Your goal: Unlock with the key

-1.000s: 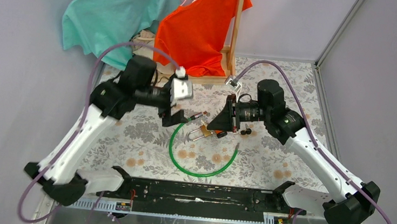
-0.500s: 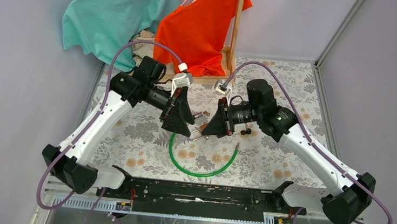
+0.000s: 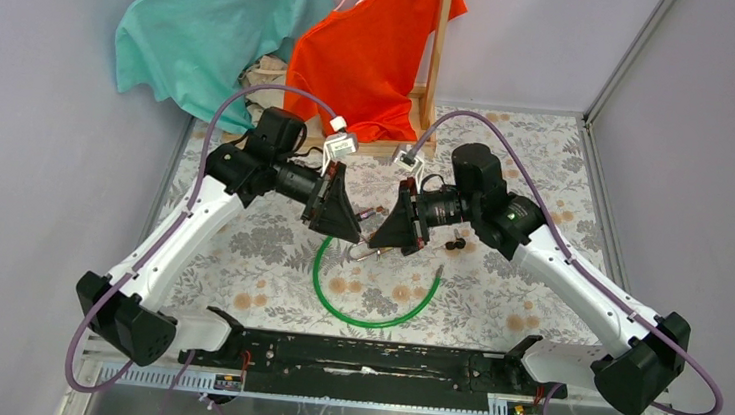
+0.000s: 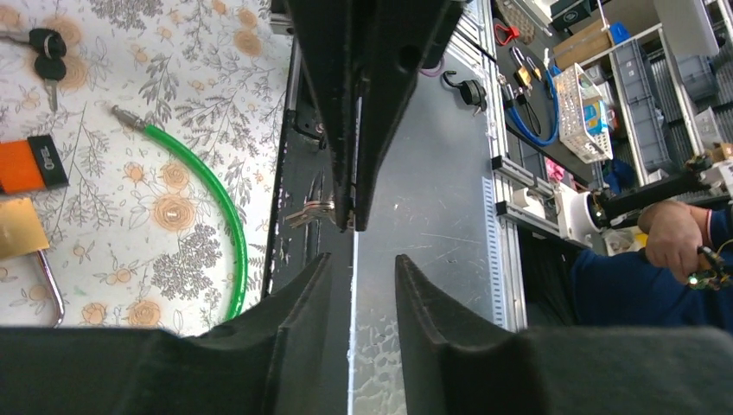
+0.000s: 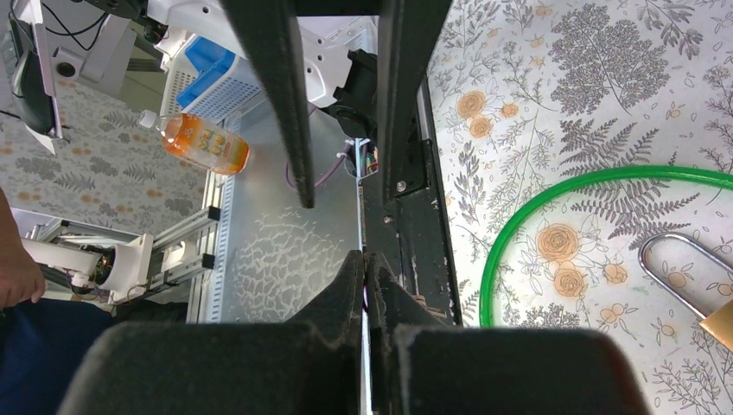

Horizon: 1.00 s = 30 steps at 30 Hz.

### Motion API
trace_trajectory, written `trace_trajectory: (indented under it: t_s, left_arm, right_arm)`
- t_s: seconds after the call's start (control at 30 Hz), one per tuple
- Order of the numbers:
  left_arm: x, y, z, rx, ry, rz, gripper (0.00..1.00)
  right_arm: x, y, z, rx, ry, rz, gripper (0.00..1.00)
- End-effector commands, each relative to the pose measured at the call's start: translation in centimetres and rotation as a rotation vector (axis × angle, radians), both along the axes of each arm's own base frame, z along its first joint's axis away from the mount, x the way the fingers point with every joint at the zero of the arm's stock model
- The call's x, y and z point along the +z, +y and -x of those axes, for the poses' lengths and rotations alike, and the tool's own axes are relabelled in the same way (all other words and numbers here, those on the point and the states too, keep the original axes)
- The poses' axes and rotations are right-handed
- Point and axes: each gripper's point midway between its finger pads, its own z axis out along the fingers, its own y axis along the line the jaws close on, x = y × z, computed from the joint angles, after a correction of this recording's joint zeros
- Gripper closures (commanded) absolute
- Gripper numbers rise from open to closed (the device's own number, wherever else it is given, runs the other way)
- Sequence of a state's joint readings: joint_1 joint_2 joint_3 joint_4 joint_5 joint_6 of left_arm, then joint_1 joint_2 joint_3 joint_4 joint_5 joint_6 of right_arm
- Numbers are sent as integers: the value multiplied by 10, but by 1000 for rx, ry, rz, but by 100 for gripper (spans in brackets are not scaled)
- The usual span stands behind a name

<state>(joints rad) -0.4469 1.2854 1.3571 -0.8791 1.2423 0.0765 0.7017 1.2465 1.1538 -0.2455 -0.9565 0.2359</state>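
Bright, even, diffuse light from above casts only soft shadows on the floral table [image 3: 497,289]; wrist views bend toward the edges, their near fingers [image 4: 290,328] dark and soft-focused, with mild glare on the metal sheet [image 4: 423,216].

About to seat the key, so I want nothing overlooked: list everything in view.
tablecloth: 1, floral, covers table
padlock: 1, brass, silver shackle, centre of tablecloth
cable: 1, green, curved by padlock
black-headed keys: 2, on tablecloth
tag: 1, orange and black, beside padlock
key: 1, silver, at right end effector tips
teal T-shirt: 1, hanging at back
orange T-shirt: 1, hanging at back
bottle: 1, orange, off the table
left end effector: 1, black, open
right end effector: 1, black, shut on key
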Motion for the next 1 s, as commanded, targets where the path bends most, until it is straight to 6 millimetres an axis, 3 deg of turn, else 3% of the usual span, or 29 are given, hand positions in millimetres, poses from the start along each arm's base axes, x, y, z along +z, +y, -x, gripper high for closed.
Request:
trace_trajectory:
  t_s: [0.0, 0.23, 0.4, 0.5, 0.57, 0.73, 0.97]
  left_arm:
    - [4, -6, -11, 28, -10, -4, 64]
    - [-7, -9, -16, 42, 24, -41, 100]
    - [-8, -9, -20, 58, -5, -56, 100]
    - [-8, -8, -21, 65, -25, -62, 100]
    - [-6, -7, -19, 58, -32, -53, 100]
    - [1, -8, -18, 59, -56, -28, 100]
    - [11, -9, -19, 62, -56, 1, 100]
  right_arm:
    - [27, 8, 2, 35, -48, -70, 100]
    - [29, 9, 0, 33, -53, -66, 100]
    - [22, 9, -3, 9, -57, -53, 98]
    - [29, 9, -5, -30, -43, -112, 68]
    - [36, 8, -7, -73, -22, -186, 57]
    - [38, -4, -10, -146, 18, -332, 61]
    - [36, -8, -13, -208, 16, -392, 67]
